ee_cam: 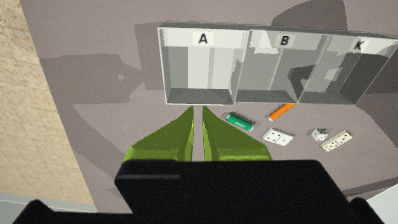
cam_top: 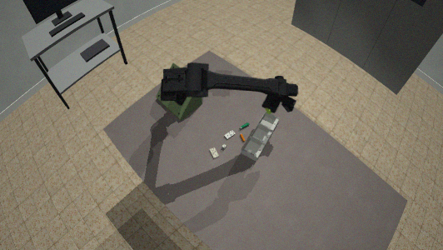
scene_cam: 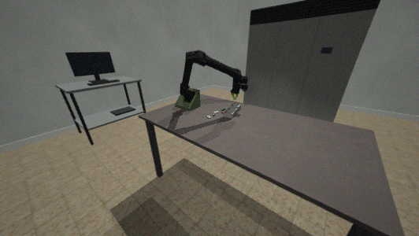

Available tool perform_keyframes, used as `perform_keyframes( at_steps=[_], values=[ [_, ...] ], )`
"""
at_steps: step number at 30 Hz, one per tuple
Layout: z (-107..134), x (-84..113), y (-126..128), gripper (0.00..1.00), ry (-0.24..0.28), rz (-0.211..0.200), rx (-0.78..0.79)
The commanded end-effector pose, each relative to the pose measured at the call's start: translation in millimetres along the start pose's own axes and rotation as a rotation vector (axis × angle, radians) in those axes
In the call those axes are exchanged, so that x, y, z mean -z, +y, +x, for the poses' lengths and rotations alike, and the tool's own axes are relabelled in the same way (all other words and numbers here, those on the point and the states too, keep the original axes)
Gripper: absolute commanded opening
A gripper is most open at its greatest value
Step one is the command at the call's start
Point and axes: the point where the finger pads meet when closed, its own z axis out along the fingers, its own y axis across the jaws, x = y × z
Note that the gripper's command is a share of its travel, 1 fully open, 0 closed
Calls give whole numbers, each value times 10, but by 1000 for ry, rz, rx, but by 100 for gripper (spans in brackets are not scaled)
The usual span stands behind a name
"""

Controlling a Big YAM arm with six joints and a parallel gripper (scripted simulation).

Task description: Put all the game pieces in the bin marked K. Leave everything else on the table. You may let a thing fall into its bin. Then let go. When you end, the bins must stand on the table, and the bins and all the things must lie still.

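Observation:
Three joined grey bins stand in a row, marked A (ee_cam: 202, 38), B (ee_cam: 284, 41) and K (ee_cam: 358, 45); the row also shows in the top and exterior views (cam_top: 261, 136) (scene_cam: 235, 108). Two white dominoes (ee_cam: 278, 136) (ee_cam: 336, 141) (cam_top: 229, 134) (cam_top: 213, 152) and a small white die (ee_cam: 319, 134) (cam_top: 223, 147) lie on the table in front of bins B and K. My gripper (ee_cam: 198, 112) (cam_top: 269, 110) (scene_cam: 235, 95) has green fingers. It is shut and empty, and it hangs above the table just in front of bin A.
A green cylinder (ee_cam: 240, 121) (cam_top: 244, 125) and an orange stick (ee_cam: 281, 111) (cam_top: 242, 137) lie on the table close to the front of bin B. The arm's green base (cam_top: 179, 106) stands at the table's back left. A tall dark cabinet (scene_cam: 311, 59) stands behind the table.

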Motion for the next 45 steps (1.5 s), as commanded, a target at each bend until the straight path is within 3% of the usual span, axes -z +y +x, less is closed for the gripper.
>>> perform_keyframes(
  at_steps=[1, 13, 15, 18, 20, 23, 30, 34, 35, 41, 42, 43, 45],
  values=[
    [-316, 658, -18, 8, -95, -34, -59],
    [-241, 1526, -13, 8, -91, -36, -54],
    [-284, 1351, -53, 8, -56, -27, -62],
    [-300, 1327, -92, 8, -51, -29, -69],
    [-125, 1168, -101, 8, -19, -4, -43],
    [-136, 1338, 39, 8, -63, -12, -28],
    [-118, 1216, -14, 8, -44, -11, -35],
    [-146, 1234, -12, 8, -50, -16, -40],
    [-201, 1334, -41, 8, -63, -26, -44],
    [-199, 1328, -40, 8, -63, -26, -44],
    [-128, 1193, -11, 8, -45, -13, -38],
    [-199, 1326, -39, 8, -63, -26, -44],
    [-198, 1324, -39, 8, -63, -26, -44]
  ],
)
